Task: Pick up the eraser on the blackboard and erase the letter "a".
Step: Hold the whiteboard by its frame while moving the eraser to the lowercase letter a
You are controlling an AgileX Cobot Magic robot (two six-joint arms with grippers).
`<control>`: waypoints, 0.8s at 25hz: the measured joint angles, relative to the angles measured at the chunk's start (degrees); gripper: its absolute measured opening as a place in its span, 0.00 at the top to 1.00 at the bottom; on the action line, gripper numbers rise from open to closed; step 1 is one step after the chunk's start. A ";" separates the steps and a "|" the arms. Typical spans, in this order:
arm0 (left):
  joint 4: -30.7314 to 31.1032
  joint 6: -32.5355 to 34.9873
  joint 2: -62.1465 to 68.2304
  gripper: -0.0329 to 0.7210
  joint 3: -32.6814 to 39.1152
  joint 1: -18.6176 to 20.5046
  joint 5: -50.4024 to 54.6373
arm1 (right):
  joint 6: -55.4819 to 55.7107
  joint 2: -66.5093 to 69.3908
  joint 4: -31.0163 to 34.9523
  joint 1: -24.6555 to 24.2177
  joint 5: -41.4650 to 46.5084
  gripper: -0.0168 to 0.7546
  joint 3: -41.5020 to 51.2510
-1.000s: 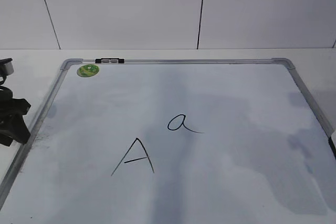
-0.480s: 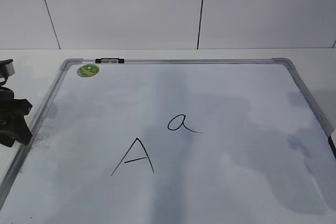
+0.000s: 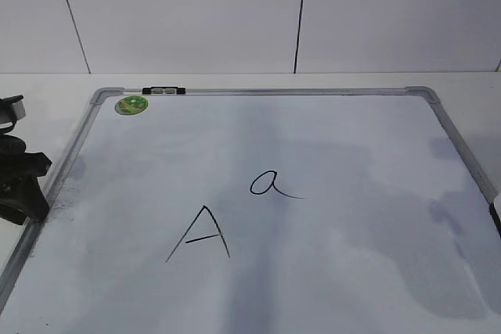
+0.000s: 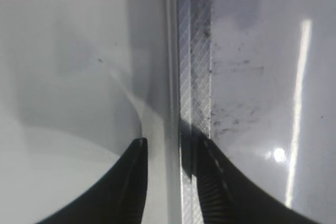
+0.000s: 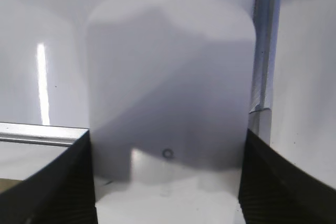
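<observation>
Where grey smudges cloud the blackboard (image 3: 352, 193), the letter "a" (image 3: 270, 184) seemingly stays intact.

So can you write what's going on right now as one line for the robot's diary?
step: eraser grabbed | right gripper: closed on eraser | left gripper: open over board frame | small "a": not erased

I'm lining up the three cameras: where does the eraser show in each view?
Exterior view: only a sliver at the right edge.
Left wrist view: not in it; only the jaws straddling the blackboard frame.
Right wrist view: the eraser fills the centre, gripped between the jaws.
Shared landmark: the blackboard's silver frame.
</observation>
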 joint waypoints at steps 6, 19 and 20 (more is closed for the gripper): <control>-0.57 0.00 0.47 0.64 -0.34 0.00 0.19 | 0.00 0.00 0.00 0.00 0.00 0.25 0.00; -1.30 0.00 0.56 0.86 -0.56 0.00 0.79 | 0.00 0.00 0.00 0.00 0.00 0.25 0.00; -1.30 0.00 0.56 0.86 -0.56 0.00 0.88 | 0.00 0.00 0.00 0.00 0.00 0.25 0.00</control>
